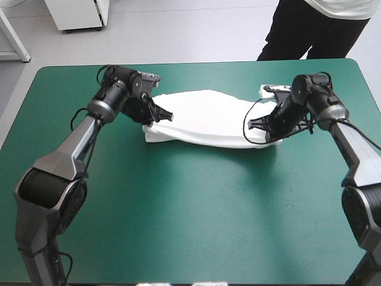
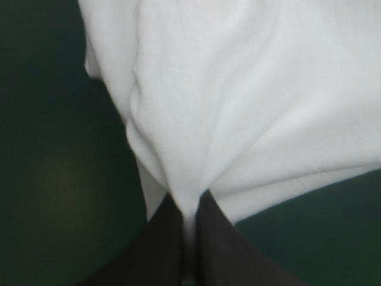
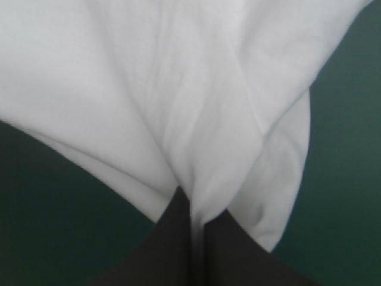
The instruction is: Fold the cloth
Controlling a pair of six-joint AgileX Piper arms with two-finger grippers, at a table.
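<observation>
Two claws on one T-shirt

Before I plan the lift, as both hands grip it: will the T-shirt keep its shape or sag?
Probably floppy: the T-shirt puckers into creases where the left hand pinches it. Likely to sag between that and the right hand, its middle hanging above the table.

No text, label, brand, number or sign can be read anywhere.

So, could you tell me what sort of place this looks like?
Probably a robotics lab bench: a table with a teal-green cover, and two arms whose left gripper and right gripper each pinch a white T-shirt.
</observation>
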